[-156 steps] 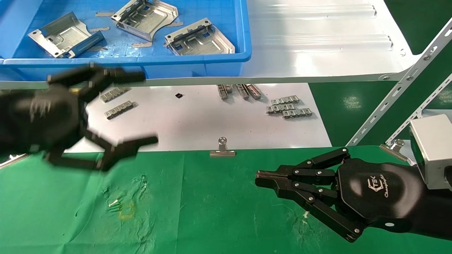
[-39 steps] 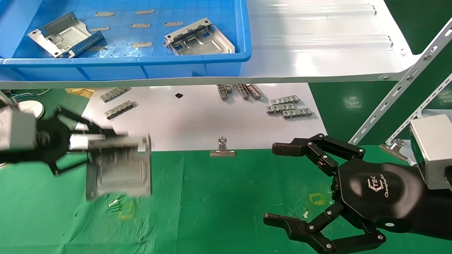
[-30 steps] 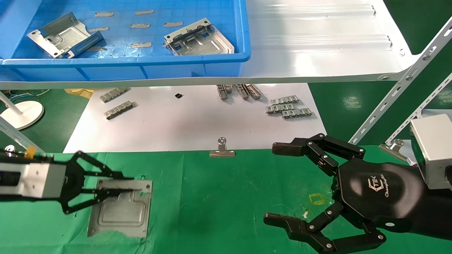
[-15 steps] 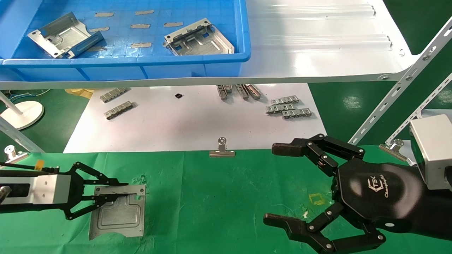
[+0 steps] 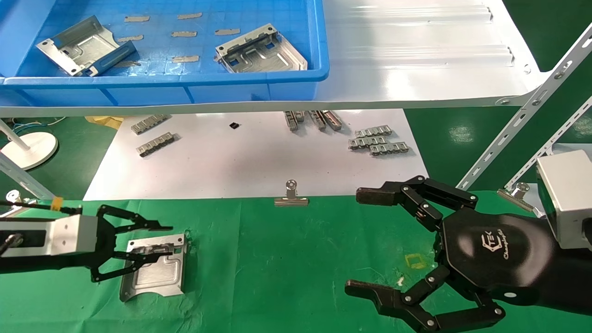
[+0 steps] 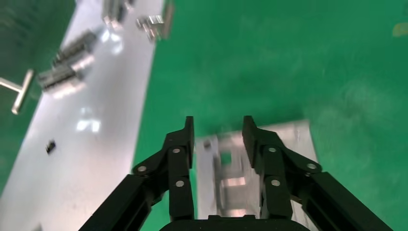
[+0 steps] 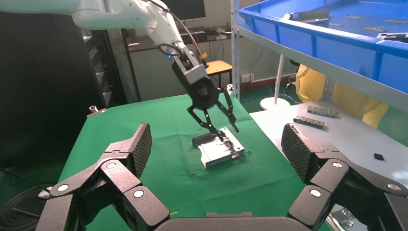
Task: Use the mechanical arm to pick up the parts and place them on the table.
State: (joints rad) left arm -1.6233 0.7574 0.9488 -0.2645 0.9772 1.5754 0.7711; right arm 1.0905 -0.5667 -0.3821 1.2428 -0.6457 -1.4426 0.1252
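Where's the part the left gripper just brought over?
In the head view, the part lies on the green table at the robot's left, under the open left gripper, well left of the binder clip.

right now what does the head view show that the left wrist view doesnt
Of the two, only the head view shows the blue bin with two parts left in it, the white shelf and the open right gripper. Only the left wrist view shows the placed part close up between the left gripper's open fingers. Both show that part lying on the green table.
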